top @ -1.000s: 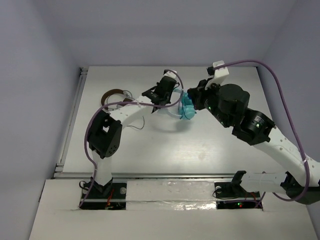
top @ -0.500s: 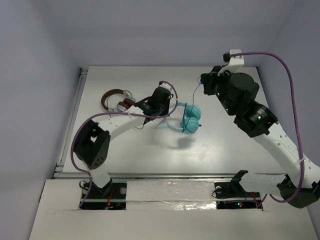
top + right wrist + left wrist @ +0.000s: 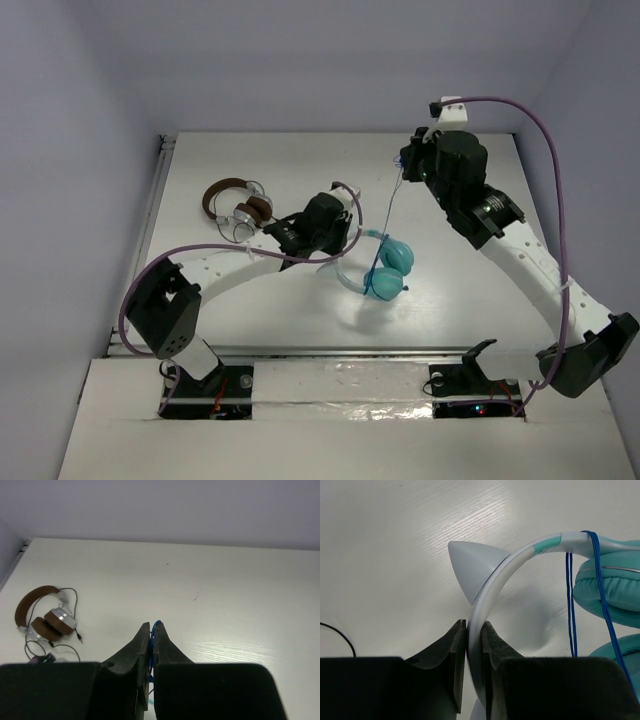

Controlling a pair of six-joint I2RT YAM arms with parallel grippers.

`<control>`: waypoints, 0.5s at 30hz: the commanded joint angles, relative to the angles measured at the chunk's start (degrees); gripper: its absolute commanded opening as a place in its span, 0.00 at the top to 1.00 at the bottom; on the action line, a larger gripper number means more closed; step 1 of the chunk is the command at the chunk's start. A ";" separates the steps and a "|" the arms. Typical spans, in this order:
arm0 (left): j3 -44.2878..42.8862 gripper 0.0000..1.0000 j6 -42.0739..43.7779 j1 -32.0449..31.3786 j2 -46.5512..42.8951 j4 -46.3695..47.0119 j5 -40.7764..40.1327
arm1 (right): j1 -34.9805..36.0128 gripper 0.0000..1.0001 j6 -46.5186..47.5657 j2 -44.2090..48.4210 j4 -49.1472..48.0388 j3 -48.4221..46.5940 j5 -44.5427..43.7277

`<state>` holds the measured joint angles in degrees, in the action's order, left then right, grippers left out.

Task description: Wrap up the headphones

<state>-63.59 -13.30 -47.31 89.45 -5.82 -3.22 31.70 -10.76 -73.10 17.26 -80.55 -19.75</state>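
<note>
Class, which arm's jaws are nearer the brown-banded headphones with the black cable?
Left arm. Its jaws clamp the white headband close beside the brown-banded headphones; the right arm pinches the thin blue cable farther right.

The worktop point(image 3: 395, 555) is matt white with a fine wood-like grain. The headphones point(image 3: 496, 582) have a smooth white plastic headband and teal cushions like soft leatherette. The jaws are matt black plastic.

Left hand point(image 3: 473, 630), right hand point(image 3: 151, 630): both closed

Soft, even overhead light; a faint shadow beneath the headphones point(image 3: 388, 268), sheen on the table point(image 3: 485, 510).
</note>
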 commanded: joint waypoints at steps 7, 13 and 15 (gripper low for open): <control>-1.00 1.00 5.21 -1.03 -4.19 5.47 11.65 | -9.37 1.00 -3.21 0.68 -5.91 6.53 6.12; 0.74 1.00 3.46 3.53 -7.97 11.17 21.23 | -10.43 1.00 -7.33 2.34 -9.60 14.62 7.79; 1.19 1.00 2.15 5.46 -9.37 12.24 24.21 | -10.43 1.00 -8.65 3.14 -11.01 17.70 8.15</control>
<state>-62.54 -8.69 -44.16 85.54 -1.50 12.60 21.82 -16.51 -72.69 11.99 -65.04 -13.15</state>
